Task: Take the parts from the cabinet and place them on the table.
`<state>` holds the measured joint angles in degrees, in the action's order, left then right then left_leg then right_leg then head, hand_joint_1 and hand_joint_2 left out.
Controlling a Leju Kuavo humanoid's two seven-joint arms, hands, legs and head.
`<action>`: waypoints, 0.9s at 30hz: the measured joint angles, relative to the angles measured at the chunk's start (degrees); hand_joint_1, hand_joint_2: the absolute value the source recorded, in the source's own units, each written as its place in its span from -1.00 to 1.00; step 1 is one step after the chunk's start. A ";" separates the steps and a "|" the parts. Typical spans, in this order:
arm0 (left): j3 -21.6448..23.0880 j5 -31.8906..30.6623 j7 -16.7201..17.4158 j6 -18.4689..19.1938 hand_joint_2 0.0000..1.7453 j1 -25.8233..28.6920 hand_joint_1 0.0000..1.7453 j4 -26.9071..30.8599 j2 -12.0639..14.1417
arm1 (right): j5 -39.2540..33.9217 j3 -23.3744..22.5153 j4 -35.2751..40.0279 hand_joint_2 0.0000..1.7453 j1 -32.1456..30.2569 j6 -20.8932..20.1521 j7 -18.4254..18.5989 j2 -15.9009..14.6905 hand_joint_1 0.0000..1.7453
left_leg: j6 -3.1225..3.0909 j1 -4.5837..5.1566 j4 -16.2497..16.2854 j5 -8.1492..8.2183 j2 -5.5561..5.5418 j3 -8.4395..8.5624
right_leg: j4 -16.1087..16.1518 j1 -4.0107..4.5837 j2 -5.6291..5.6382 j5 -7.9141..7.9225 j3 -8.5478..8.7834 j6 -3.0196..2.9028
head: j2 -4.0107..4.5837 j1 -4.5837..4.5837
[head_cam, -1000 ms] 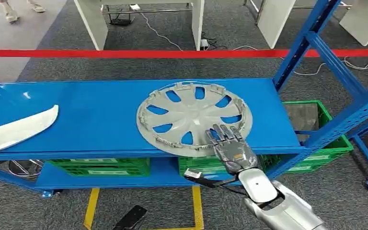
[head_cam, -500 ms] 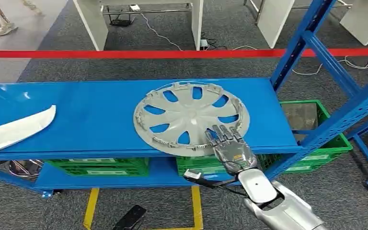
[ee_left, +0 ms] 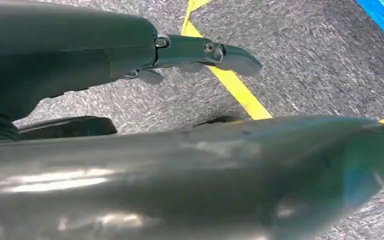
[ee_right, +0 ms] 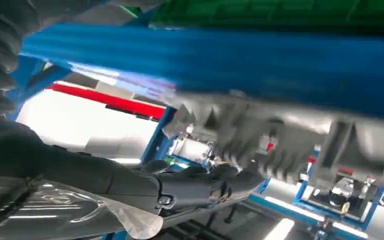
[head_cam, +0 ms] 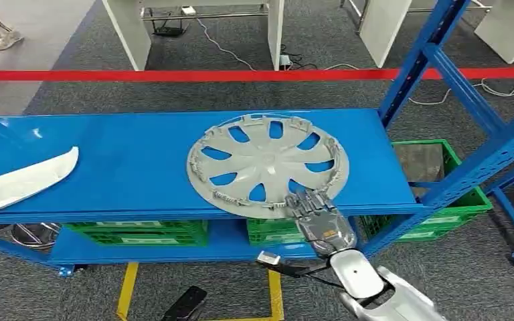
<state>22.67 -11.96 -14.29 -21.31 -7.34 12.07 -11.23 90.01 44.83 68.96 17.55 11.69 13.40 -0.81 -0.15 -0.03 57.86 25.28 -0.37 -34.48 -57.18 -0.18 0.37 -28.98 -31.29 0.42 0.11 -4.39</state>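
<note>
A silver hubcap (head_cam: pixel 261 160) lies flat on the top blue shelf (head_cam: pixel 140 154) of the cabinet, its near rim at the shelf's front edge. My right hand (head_cam: pixel 318 217) reaches up from below, and its fingers touch that near rim. In the right wrist view the dark fingers (ee_right: pixel 200 187) stretch out beside the blurred grey rim (ee_right: pixel 280 135); I see no grip. A white curved part (head_cam: pixel 23 180) lies at the shelf's left end. My left hand (ee_left: pixel 195 50) hangs over the grey floor and holds nothing.
Blue uprights (head_cam: pixel 415 67) frame the shelf's right end. Green crates (head_cam: pixel 140 233) sit on the lower shelf, with another (head_cam: pixel 455 200) at the right. A red barrier tape (head_cam: pixel 174 75) runs behind. Yellow floor lines (head_cam: pixel 128 287) and a black object (head_cam: pixel 184 304) lie below.
My right hand has slid back from the hubcap's face to its near rim and dropped lower. The hubcap stays where it was. The view shifted slightly at first.
</note>
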 joint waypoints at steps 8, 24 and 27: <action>-0.42 0.22 -0.15 0.35 -1.00 -0.05 -1.00 0.00 -0.20 | 0.13 0.20 -0.02 1.00 0.02 -0.07 0.22 0.00 -1.00 | 0.00 -0.02 0.00 -0.01 0.01 0.03 | 0.00 0.00 0.00 0.00 0.01 0.00 | 0.00 -0.02; -1.57 0.09 -0.48 0.79 -1.00 -0.26 -1.00 0.00 -0.81 | 0.13 1.83 -0.04 1.00 0.51 1.57 1.16 -0.02 -1.00 | 0.00 -0.02 0.00 -0.01 0.01 0.02 | -0.01 0.00 0.00 0.00 0.02 0.00 | 0.00 -0.02; -1.59 -0.07 -0.50 0.87 -1.00 -0.25 -1.00 0.00 -0.81 | 0.15 2.21 -0.04 1.00 0.73 1.53 1.40 -0.02 -1.00 | 0.00 -0.02 0.00 -0.01 0.01 0.02 | -0.01 0.00 0.00 0.00 0.03 0.00 | 0.00 -0.02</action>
<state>21.07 -12.02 -14.80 -20.44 -7.59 12.07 -12.04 90.16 47.04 68.91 18.28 13.22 14.80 -0.83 -0.14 -0.05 57.86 25.28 -0.36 -34.46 -57.18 -0.18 0.37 -28.98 -31.26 0.42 0.11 -4.42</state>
